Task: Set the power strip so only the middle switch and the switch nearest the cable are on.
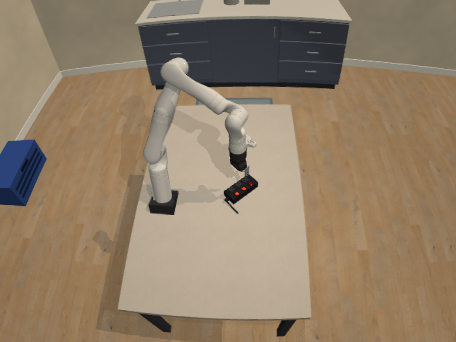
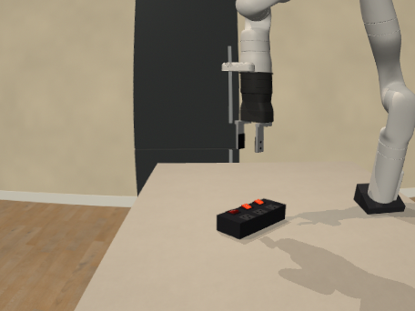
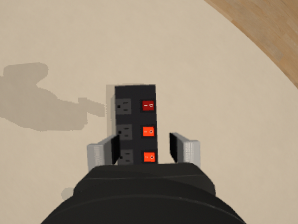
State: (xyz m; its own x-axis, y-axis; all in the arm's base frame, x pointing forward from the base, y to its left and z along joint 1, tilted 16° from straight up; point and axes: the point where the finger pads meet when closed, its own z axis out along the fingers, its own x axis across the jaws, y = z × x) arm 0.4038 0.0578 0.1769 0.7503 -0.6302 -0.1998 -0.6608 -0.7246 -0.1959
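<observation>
A black power strip [image 1: 241, 189] [image 2: 252, 219] [image 3: 128, 125] lies flat on the table [image 1: 210, 260], the right way up, with three red switches in a row. Its thin cable [image 1: 232, 206] leaves the end nearest the arm's base. In the exterior view the left switch [image 2: 234, 211] looks darker and flatter. The middle switch [image 2: 247, 206] and the right switch [image 2: 258, 201] look brighter and raised. My gripper [image 1: 245, 172] [image 2: 249, 145] [image 3: 144, 144] is open and empty. It hangs well above the strip and points straight down. In the wrist view its fingers straddle the strip's near end.
The arm's base [image 1: 163, 202] [image 2: 379, 202] stands on the table beside the strip. The table's edge [image 1: 299, 200] runs a short way off on the strip's other side. A dark cabinet [image 1: 243, 47] stands beyond the table, and a blue crate [image 1: 19, 171] sits on the floor.
</observation>
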